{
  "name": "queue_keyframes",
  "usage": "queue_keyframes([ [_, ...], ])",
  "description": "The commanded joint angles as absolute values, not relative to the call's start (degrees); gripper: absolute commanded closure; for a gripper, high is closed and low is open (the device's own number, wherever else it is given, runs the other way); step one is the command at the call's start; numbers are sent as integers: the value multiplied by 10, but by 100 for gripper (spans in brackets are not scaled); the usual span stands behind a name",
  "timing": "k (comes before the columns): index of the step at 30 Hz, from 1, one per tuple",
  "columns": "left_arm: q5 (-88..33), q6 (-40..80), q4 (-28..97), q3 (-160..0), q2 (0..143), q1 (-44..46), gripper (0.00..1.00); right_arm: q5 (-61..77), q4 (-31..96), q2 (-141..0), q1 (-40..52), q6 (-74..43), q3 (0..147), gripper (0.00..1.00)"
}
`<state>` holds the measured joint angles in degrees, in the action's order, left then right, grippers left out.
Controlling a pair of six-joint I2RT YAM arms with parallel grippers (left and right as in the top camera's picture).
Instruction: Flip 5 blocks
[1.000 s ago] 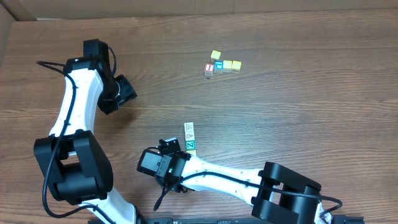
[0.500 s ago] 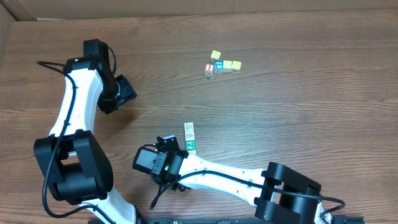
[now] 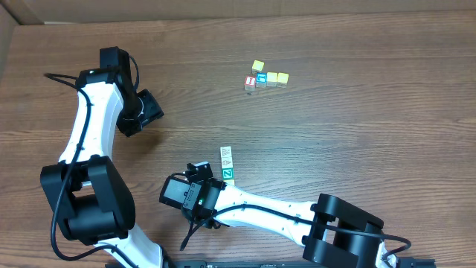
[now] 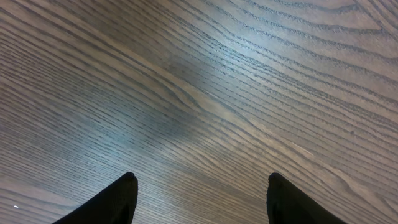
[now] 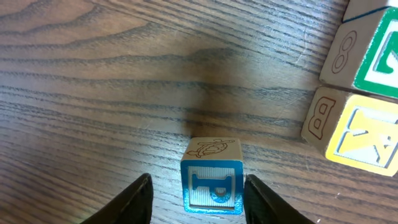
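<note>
The blue-edged P block [image 5: 211,182] sits bottom-centre in the right wrist view, loose between the right gripper's [image 5: 198,180] parted jaws, the other blocks [image 5: 364,134] at the right edge, so this flip looks merely lined up, needing a squeeze and roll; the left gripper [image 4: 200,180] hangs, jaws apart, over bare surface [image 4: 199,74].

White links [image 3: 83,123], black joints [image 3: 93,201], black cables [image 3: 61,76], pointed black fingers [image 4: 117,200].

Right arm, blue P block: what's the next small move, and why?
Probably close the right gripper on the blue P block. The block sits on the table between the open jaws, with a gap on the left side only, so nothing is gripped yet. It stands apart from the yellow block beside it, so closing should not disturb that neighbour.
</note>
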<state>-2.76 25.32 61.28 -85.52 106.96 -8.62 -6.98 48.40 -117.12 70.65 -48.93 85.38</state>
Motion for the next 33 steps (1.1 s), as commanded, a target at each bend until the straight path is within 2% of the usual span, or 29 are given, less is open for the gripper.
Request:
queue_keyframes([
  [1, -24, 253, 613, -862, 1076, -84, 41, -81, 481, -1183, 705, -491, 849, 55],
  [8, -24, 253, 615, -862, 1076, -84, 41, -81, 481, -1191, 705, -491, 849, 56],
  [13, -24, 253, 615, -862, 1076, -84, 41, -81, 482, -1191, 704, -491, 849, 66],
  [23, -24, 253, 614, -863, 1076, -84, 41, -83, 514, -1188, 704, -491, 864, 68],
  [33, -24, 253, 615, -862, 1076, -84, 41, -90, 556, -1180, 698, -514, 868, 75],
])
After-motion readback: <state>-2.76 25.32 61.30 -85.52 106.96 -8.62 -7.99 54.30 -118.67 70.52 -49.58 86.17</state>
